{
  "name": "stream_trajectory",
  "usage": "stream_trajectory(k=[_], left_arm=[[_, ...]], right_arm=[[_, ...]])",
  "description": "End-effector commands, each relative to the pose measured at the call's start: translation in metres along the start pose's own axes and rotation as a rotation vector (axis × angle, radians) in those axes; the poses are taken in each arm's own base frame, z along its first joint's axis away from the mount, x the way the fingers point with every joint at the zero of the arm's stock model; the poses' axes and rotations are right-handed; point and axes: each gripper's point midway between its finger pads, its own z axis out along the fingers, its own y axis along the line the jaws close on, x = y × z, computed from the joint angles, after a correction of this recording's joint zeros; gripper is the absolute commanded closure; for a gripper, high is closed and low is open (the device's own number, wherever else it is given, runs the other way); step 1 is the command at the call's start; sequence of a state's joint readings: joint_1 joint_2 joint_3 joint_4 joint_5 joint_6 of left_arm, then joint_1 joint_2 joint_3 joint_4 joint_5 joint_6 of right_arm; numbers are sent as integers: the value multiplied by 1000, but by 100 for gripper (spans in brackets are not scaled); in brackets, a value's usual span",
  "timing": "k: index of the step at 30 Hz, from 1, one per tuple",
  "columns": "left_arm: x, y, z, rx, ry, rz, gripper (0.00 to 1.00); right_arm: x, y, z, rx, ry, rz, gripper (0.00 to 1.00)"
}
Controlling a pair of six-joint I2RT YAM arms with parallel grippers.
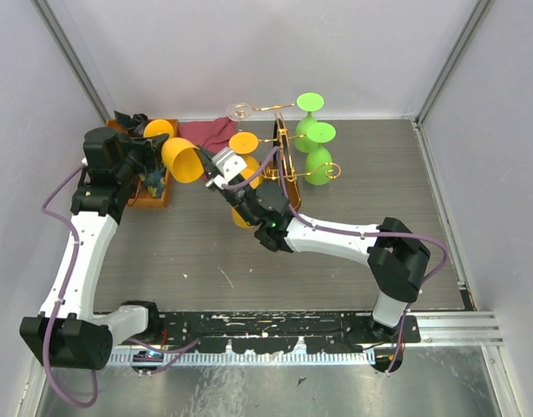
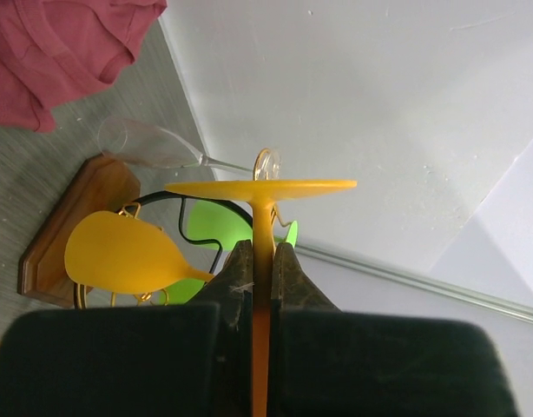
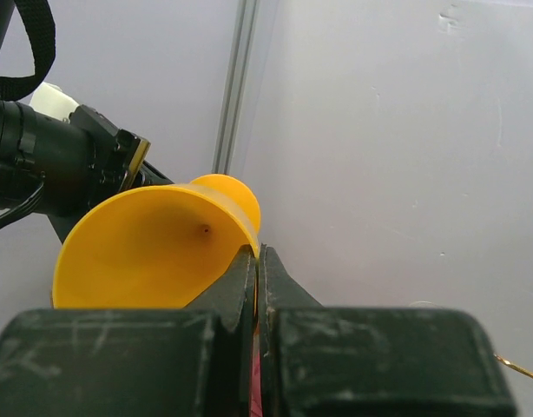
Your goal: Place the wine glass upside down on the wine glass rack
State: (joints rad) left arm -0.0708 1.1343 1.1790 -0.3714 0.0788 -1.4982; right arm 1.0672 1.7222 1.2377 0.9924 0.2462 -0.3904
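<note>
A yellow wine glass is held tilted above the table's back left, between both grippers. In the left wrist view my left gripper is shut on its stem, and the round foot shows edge-on beyond the fingertips. My right gripper is shut on the rim of the bowl, whose mouth faces that camera. The wine glass rack stands just right of the glass, with gold wire arms on a wooden base.
On the rack hang another yellow glass, green glasses and a clear glass. A maroon cloth lies at the back. A wooden box of things sits under the left arm. Walls stand close at the left, back and right.
</note>
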Motion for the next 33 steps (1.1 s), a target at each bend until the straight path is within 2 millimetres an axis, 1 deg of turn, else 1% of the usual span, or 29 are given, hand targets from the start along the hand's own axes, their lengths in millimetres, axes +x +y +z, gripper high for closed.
stream_trajectory(k=[1,5,6,7,9,11,13,15,18,19,21,24,27,28,29,30,31,32,33], left_arm=[[21,-19,-4,67,103,59,100],[24,-24,-2,86,118,66,100],[24,-26,-1,90,118,71,100],[23,-27,-1,93,114,76,100],[21,-32,-1,107,102,98,100],[18,-41,-1,127,86,131,100],[13,-60,-4,172,60,183,100],[8,-80,-6,215,34,250,100],[1,-107,-10,272,-9,370,100],[-1,-117,-15,299,-24,400,100],[-5,-125,-9,312,-44,453,100],[-12,-142,-13,353,-90,546,100],[-22,-158,-23,390,-166,647,100],[-26,-162,-26,400,-196,685,100],[-30,-166,-30,404,-226,726,100],[-32,-168,-33,403,-243,762,100],[-33,-171,-36,404,-257,802,100],[-33,-172,-38,407,-264,836,100],[-30,-174,-39,417,-268,875,100]], right_arm=[[-36,-6,7,12,-87,23,99],[-37,-6,6,10,-84,18,99],[-36,-7,5,9,-78,12,97],[-35,-7,5,9,-73,8,93],[-36,-10,2,13,-62,-1,80],[-37,-14,0,27,-52,-10,68],[-41,-21,-2,52,-41,-18,60],[-50,-28,-2,69,-40,-32,52],[-63,-38,-7,89,-47,-46,46],[-65,-41,-9,96,-42,-51,43],[-69,-48,-15,111,-23,-56,36],[-69,-61,-27,145,36,-67,22],[-71,-82,-39,208,114,-83,8],[-71,-92,-42,237,145,-91,3],[-71,-103,-43,264,184,-91,0],[-65,-118,-42,291,238,-93,0],[-55,-134,-42,320,309,-64,0],[-50,-154,-42,354,350,-37,0],[-51,-179,-41,393,364,-16,0]])
